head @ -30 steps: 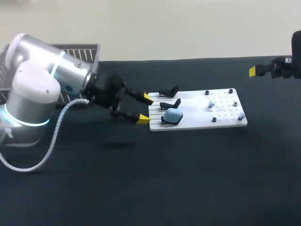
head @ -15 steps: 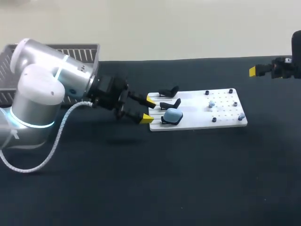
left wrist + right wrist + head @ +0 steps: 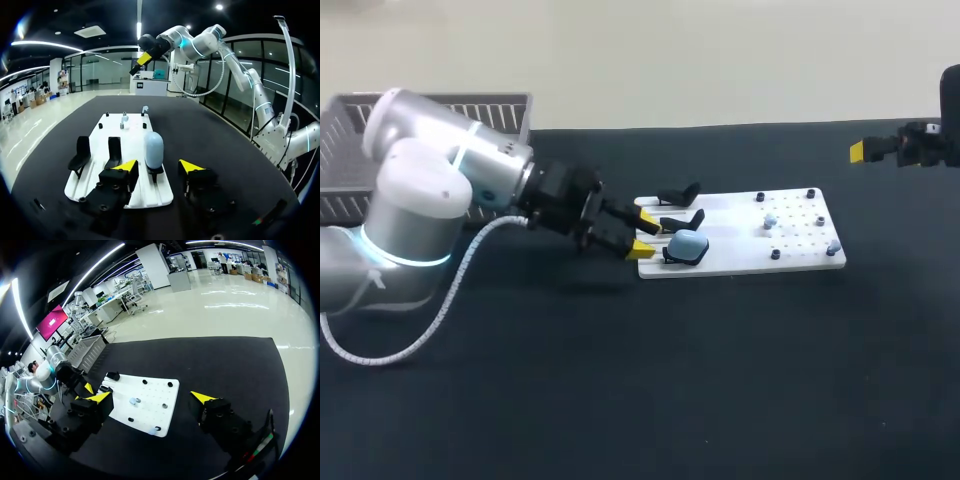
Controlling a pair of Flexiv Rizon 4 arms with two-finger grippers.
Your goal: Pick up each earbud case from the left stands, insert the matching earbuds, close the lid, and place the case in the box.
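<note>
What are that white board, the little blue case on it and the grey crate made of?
White board: looks like matte plastic, flat and even, with rows of holes. Blue earbud case: probably smooth plastic, rounded with a soft sheen. Grey crate: likely moulded plastic, given its slatted walls; coated metal is possible.

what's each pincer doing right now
Left pincer: open, empty, pale blue rounded earbud case just ahead.
Right pincer: open, empty.
</note>
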